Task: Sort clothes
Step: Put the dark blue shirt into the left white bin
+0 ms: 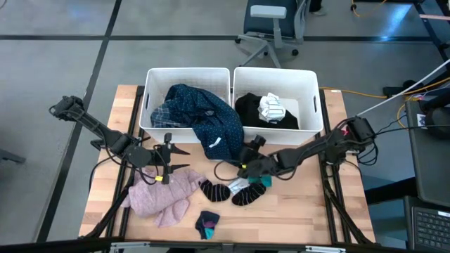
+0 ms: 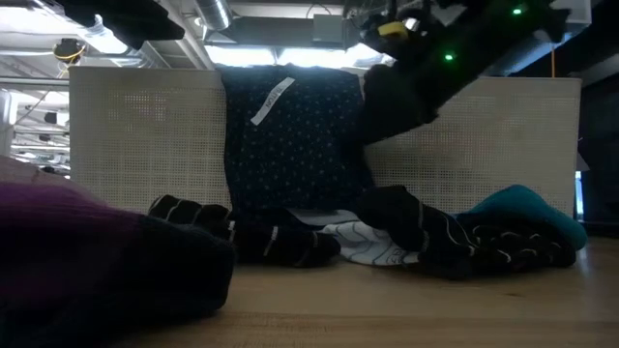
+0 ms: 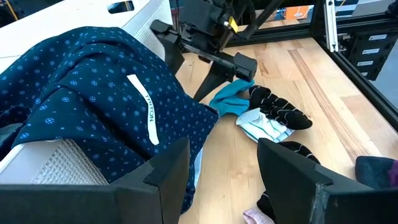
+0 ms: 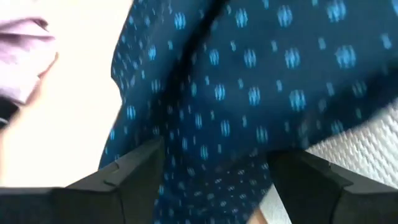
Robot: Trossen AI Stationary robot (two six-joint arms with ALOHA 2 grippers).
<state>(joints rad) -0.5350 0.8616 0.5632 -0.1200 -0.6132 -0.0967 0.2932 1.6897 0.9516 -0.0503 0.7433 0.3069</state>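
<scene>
The navy dotted cloth lies in the left white bin on the blue plaid shirt. Its end hangs over the bin's near wall to the table. The black and white pieces lie in the right bin. The pink fuzzy top lies on the table near left. Small dark socks lie mid-table. My right gripper is open at the cloth's hanging end. My left gripper is open above the pink top's far edge. My right gripper slants down, coming from the table's right, its open fingers on either side of the navy cloth's hanging end. Whether they touch the cloth, I cannot tell.
A white and teal sock lies among the striped dark socks. One more dark sock lies near the table's front edge. An office chair stands beyond the bins. Bare wood shows at the near right.
</scene>
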